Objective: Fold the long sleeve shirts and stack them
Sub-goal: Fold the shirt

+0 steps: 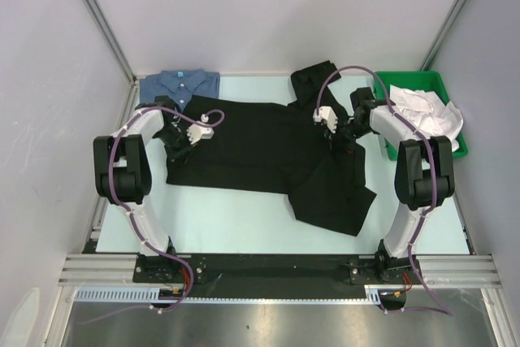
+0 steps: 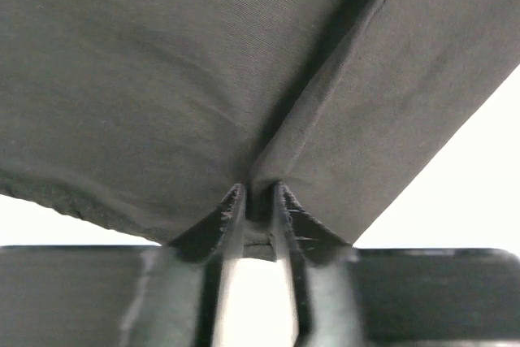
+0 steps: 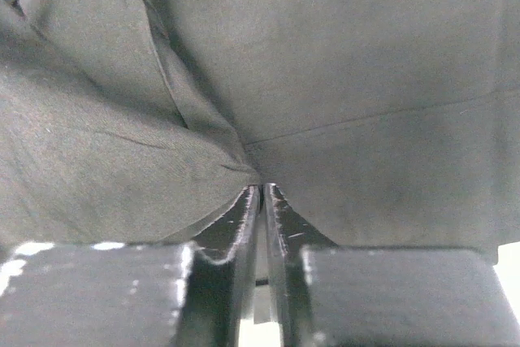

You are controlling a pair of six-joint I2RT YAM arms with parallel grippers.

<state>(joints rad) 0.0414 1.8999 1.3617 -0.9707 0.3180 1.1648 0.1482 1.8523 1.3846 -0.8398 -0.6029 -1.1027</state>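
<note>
- Risk: both pinches take only a thin ridge of the black shirt (image 1: 260, 160). If the arms pull apart unevenly, I judge the cloth could slip out or the fold come out skewed.
- Risk: a sleeve trails toward 1 o'clock and a loose flap hangs toward 5 o'clock. Either may drag and bunch.
- Left gripper (image 2: 258, 201): jaws nearly together, clamped on a tented fold at the shirt's 9 o'clock edge.
- Right gripper (image 3: 262, 193): jaws pressed close, clamped on a pleat near 2 o'clock.
- Black shirt lies spread mid-table. Blue shirt (image 1: 180, 85) sits folded at 11 o'clock, just beside it.
</note>
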